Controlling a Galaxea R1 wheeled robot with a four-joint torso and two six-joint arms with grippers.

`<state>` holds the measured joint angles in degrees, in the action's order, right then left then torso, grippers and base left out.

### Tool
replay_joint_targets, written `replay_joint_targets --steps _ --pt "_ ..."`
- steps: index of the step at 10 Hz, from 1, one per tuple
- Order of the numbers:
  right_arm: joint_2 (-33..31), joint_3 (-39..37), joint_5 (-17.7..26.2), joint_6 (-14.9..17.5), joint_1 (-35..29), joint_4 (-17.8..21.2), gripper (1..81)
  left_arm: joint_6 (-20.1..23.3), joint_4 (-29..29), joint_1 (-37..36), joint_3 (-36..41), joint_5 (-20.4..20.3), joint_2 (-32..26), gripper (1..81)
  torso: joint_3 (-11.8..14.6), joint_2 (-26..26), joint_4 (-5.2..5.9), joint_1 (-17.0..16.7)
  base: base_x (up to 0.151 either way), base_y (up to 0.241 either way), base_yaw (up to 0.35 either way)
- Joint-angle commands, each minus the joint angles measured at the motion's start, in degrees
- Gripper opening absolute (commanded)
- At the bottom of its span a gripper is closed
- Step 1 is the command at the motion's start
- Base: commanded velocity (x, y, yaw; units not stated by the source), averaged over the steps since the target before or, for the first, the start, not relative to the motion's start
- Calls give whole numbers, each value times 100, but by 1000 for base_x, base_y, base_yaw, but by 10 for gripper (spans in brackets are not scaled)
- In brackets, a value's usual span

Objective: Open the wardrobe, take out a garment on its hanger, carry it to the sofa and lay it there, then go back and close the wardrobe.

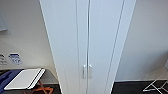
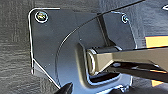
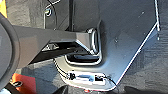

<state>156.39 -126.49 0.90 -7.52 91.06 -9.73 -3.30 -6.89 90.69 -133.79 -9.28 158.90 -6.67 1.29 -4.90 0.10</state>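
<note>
The wardrobe (image 1: 87,37) stands straight ahead in the head view, tall, narrow and white. Both of its full-height doors are closed, meeting at a thin seam down the middle. A pair of small white vertical handles (image 1: 87,71) sits low on either side of that seam. The garment, the hanger and the sofa are hidden from me. The wrist views look down at dark carpet past the robot's own dark plate and bar.
A folding stand with a white board (image 1: 25,78) on it and orange crossed legs sits at the lower left, next to something dark blue (image 1: 6,77). A white wire rack (image 1: 157,85) stands at the lower right. Pale walls flank the wardrobe, and the floor is dark.
</note>
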Motion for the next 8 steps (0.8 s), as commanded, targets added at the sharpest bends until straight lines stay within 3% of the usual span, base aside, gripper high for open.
replay_joint_targets --steps 1,5,8 --pt "-79 82 332 23 -189 -56 811 5 -76 -134 64 286 -78 811 0 0 0 -2 71 0 0" --pt "-245 300 130 23 -267 -20 811 -21 -76 -134 160 304 -147 811 -2 -2 0 2 0 0 0" --pt "-1222 1813 130 14 -672 -29 811 -30 -67 -301 986 286 -772 811 -2 -2 0 0 0 0 0"
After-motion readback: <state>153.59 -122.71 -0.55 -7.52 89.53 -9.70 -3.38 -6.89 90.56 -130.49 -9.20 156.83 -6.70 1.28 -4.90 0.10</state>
